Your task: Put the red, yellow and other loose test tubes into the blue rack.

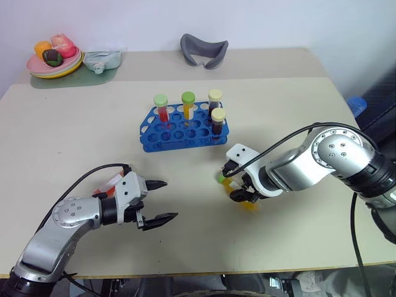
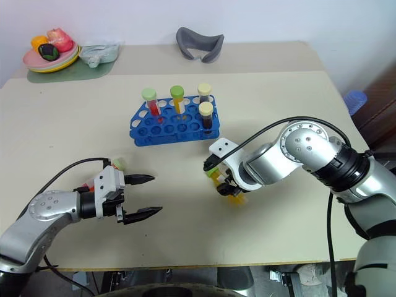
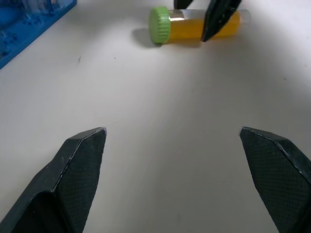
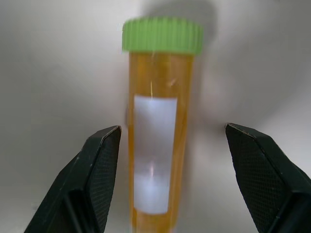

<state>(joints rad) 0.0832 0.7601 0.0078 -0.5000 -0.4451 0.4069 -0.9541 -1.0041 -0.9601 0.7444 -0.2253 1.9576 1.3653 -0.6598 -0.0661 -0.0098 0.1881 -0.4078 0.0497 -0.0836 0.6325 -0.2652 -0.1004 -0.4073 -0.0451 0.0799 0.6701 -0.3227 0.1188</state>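
The blue rack point(image 1: 179, 137) stands mid-table with several capped tubes upright in it. A loose yellow tube point(image 4: 158, 145) with a green cap point(image 1: 221, 178) and a white label lies flat on the table in front of the rack's right end. My right gripper point(image 1: 241, 192) points down over it, open, one finger on each side and neither touching it. My left gripper point(image 1: 158, 201) hovers open and empty at the front left, pointing toward the yellow tube point(image 3: 189, 25). A red tube with a green cap point(image 2: 117, 163) lies beside my left wrist, mostly hidden by the hand.
A plate of toy food point(image 1: 43, 68) on a green mat and a small pouch point(image 1: 102, 60) sit at the back left corner. A grey curved piece point(image 1: 204, 49) lies at the back centre. The table's front edge runs well in front of both hands.
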